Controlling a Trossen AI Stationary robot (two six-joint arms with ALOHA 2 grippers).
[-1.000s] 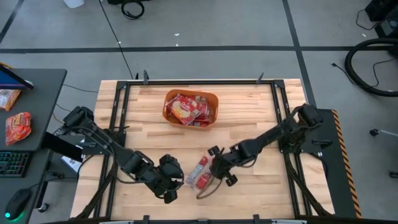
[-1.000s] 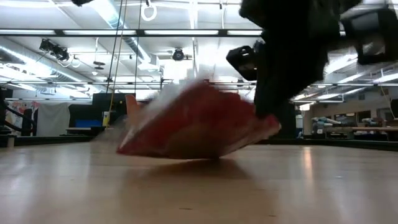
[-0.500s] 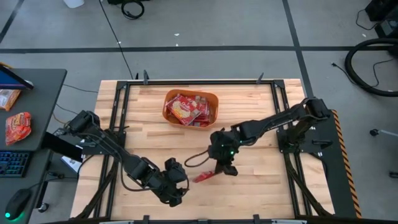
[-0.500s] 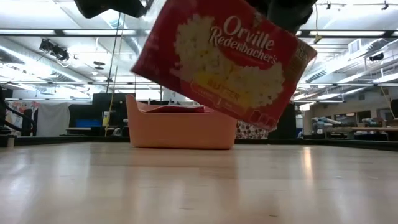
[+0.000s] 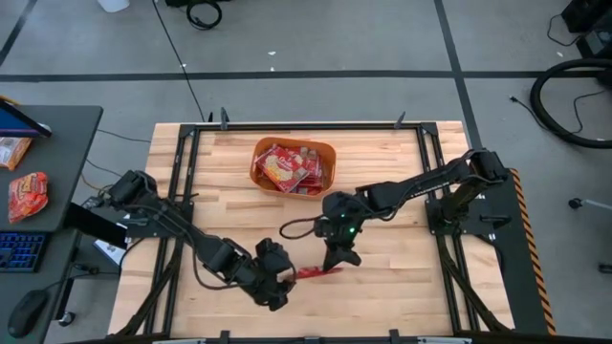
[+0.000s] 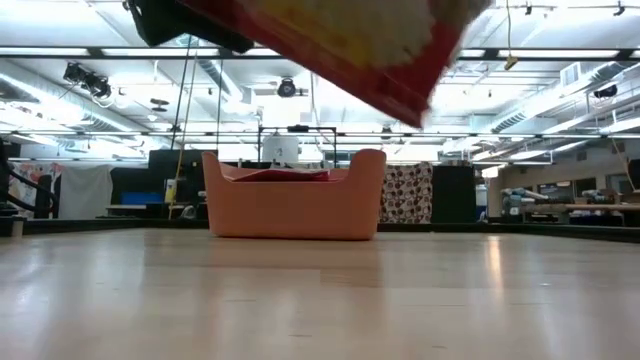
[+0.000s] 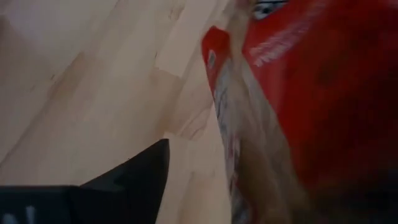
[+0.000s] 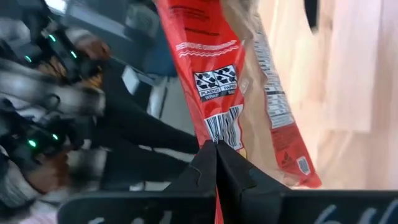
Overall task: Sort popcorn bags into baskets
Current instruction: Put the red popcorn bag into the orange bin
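**Bag lifted, tub waiting**

Now my right hand (image 5: pixel 331 260) is clamped on a popcorn bag (image 5: pixel 316 272), holding it above the tabletop (image 5: pixel 402 277), well apart from the orange tub (image 5: pixel 325 150) of bags. My left hand (image 5: pixel 280 285), fingers spread, sits just beside the bag.

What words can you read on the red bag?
"PLASTIC WRAP" stands beside a checkered mark on the popcorn bag pinched in the right gripper.
The wavy-underlined line above it reads "REMOVE OVERWRAP"; the small print down the bag's pale panel is too blurred to read.
In the low view the bag's front shows no whole word.
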